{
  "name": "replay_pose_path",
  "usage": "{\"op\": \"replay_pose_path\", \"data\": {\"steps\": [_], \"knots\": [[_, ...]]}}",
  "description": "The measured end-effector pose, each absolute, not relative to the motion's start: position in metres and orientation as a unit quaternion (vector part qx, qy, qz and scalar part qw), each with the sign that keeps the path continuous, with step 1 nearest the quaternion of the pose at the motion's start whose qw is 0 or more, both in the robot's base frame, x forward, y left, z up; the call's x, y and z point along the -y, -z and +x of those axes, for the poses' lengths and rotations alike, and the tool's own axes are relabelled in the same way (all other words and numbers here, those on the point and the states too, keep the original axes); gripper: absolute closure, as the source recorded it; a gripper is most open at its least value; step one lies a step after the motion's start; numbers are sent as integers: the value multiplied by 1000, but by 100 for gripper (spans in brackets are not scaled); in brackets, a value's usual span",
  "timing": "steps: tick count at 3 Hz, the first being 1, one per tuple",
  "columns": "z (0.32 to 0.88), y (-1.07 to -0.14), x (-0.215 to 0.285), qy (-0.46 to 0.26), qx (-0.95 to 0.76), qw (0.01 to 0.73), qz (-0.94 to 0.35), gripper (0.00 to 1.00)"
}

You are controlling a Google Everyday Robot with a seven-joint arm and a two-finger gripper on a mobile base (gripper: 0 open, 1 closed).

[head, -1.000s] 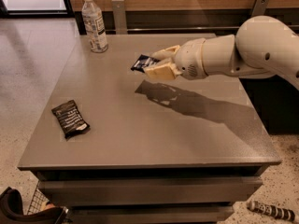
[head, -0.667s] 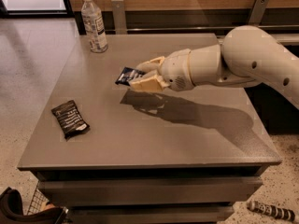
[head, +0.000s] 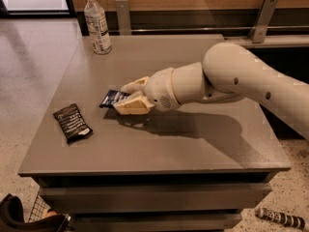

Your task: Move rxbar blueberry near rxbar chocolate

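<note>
**Tech A:** Since the earlier frame, the gripper (head: 124,96) has carried the rxbar blueberry (head: 112,98) leftward. It is now near the rxbar chocolate (head: 72,123), to that bar's right and not touching it.

**Tech B:** Jaw state?

**Tech A:** Clamped on one end of the rxbar blueberry. The free end projects from between the fingers toward the rxbar chocolate. The shadow suggests the bar hangs just above the table (head: 159,57).

**Tech B:** Failure modes?

**Tech A:** Three.
- The end-only grip may let the bar pivot or slip.
- A steep descent may catch the free end on the table.
- Overtravel may push the rxbar chocolate or drop one bar onto the other.

The water bottle (head: 97,23) stands well beyond the rxbar chocolate and is likely no hazard.
</note>
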State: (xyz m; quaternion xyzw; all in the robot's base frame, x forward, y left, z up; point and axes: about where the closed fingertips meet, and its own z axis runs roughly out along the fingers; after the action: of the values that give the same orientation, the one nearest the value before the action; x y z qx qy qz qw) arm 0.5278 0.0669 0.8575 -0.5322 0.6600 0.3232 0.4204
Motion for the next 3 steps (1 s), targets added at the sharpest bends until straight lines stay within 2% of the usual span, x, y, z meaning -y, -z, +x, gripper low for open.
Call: {"op": "replay_pose_path", "data": {"steps": [1,3], "knots": [[516,-843,-83,-322,-664,415,-532,100],[513,-842,-87,-323,-663,413,-535,53]]}}
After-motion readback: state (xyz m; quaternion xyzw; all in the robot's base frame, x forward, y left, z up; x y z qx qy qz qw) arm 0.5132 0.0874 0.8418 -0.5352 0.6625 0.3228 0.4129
